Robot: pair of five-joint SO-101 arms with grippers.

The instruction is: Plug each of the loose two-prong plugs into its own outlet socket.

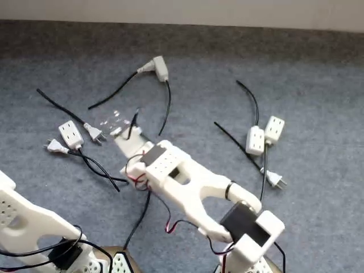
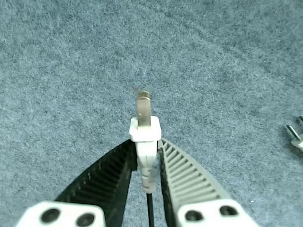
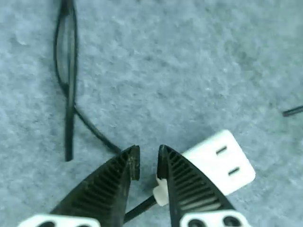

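Carpet is spread below. A plug pinched by the left gripper could be twisted if pushed in crooked. The right gripper is narrow and empty.

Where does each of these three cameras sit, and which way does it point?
High view: fixed above, off the arms, looking down on the grey carpet; shows the right arm stretched out and the left arm in a corner.
Left wrist view: on the left arm's wrist, looking down along the left pincer, shut on a plug.
Right wrist view: on the right arm's wrist, looking down past the right pincer, open beside a white socket.
Shared: the carpet, in all three.
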